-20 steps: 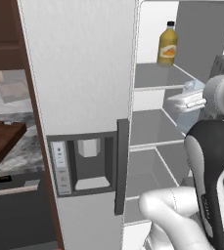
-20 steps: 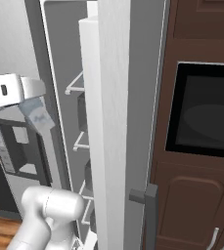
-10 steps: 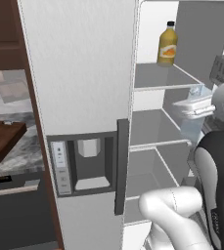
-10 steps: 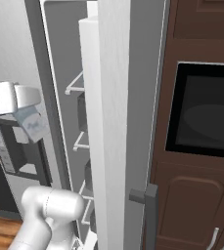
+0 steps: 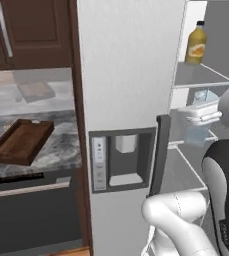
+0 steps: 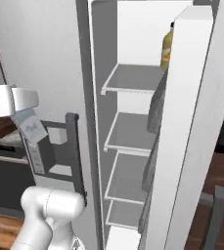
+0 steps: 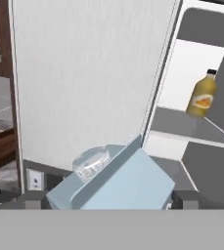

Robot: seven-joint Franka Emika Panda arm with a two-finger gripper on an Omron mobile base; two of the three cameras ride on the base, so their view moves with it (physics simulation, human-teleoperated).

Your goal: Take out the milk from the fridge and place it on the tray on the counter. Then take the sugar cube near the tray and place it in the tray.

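The gripper [image 7: 108,197] is closed around the milk [image 7: 114,181], holding it up in the air in front of the open fridge [image 5: 131,75]. A yellow bottle [image 5: 196,43] stands on a high shelf inside. The tray [image 5: 21,142] sits on the counter [image 5: 61,150], off to the left of the fridge.

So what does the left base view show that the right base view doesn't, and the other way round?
Left base view: the tray lying on the counter, with dark upper cabinets above.

Right base view: the white shelves stacked down inside the fridge, and its open door seen edge-on.

Shared: the milk held in the jaws, the yellow-orange bottle on the top shelf, and the dark handle beside the dispenser recess.
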